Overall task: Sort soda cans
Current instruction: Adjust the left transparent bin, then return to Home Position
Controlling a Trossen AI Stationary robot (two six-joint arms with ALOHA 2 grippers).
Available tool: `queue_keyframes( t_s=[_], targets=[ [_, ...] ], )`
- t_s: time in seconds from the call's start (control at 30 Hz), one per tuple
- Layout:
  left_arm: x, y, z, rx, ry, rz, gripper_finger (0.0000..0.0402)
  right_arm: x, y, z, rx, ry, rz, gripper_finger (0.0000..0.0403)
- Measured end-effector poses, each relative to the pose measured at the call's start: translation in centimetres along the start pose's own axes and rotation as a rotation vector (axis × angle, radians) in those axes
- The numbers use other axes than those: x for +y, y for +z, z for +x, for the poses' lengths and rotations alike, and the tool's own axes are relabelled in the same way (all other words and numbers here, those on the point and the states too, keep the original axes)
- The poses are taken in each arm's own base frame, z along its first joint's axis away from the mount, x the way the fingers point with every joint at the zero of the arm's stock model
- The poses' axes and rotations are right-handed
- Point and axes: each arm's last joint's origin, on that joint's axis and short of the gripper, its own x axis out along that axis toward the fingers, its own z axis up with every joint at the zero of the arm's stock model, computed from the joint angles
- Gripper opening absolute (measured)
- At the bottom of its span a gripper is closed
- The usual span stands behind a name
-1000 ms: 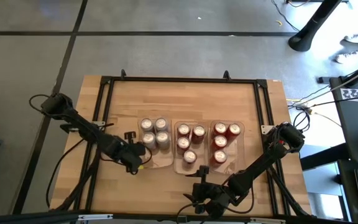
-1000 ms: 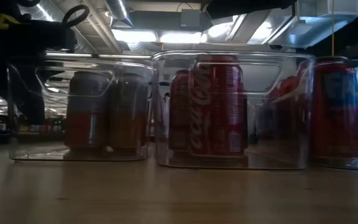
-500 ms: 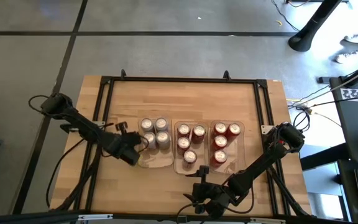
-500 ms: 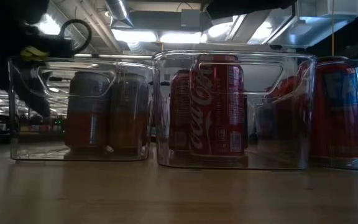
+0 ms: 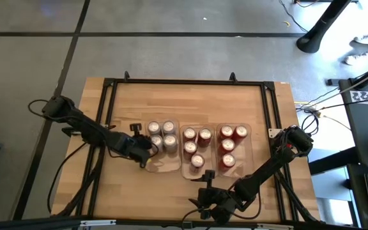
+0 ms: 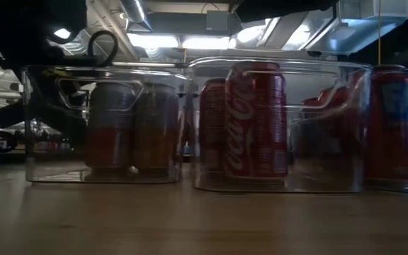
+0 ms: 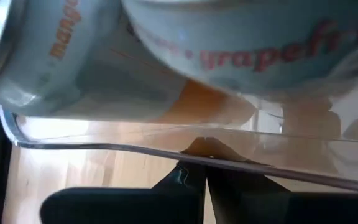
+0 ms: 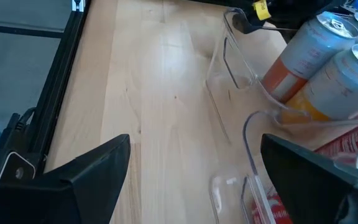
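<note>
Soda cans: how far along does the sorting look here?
Done: every soda can sits in a clear plastic tray: silver-and-orange cans in the left tray, red cans in the middle and right trays. In hand: the shut left gripper presses the left tray. The open right gripper waits. Left: apparently nothing loose.

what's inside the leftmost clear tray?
Leftmost tray holds four silver-topped cans clustered at its far end; the near end looks bare. The shut left pincer covers part of its left wall, so that edge can't be checked.

Silver-grey soda cans (image 5: 161, 134) with orange bands; red soda cans (image 5: 229, 145); clear trays (image 5: 160, 167); pale wood table (image 5: 190, 102).
</note>
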Motion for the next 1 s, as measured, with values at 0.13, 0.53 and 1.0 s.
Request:
queue_keyframes(
  t_s=[0.13, 0.53, 1.0],
  targets=[
    [0.2, 0.3, 0.2, -0.014, 0.008, 0.032, 0.0004, 0.0, 0.0, 0.0, 0.000, -0.002, -0.001, 0.0360],
    [0.2, 0.9, -2.0, 0.006, 0.033, 0.050, 0.0004, -0.1, -0.1, 0.0, 0.005, -0.006, -0.007, 0.0360],
    [2.5, 1.9, -9.8, -0.238, -0.169, -0.055, 0.0001, -4.0, 4.7, -2.2, 0.010, 0.077, -0.011, 0.0360]
  ],
)
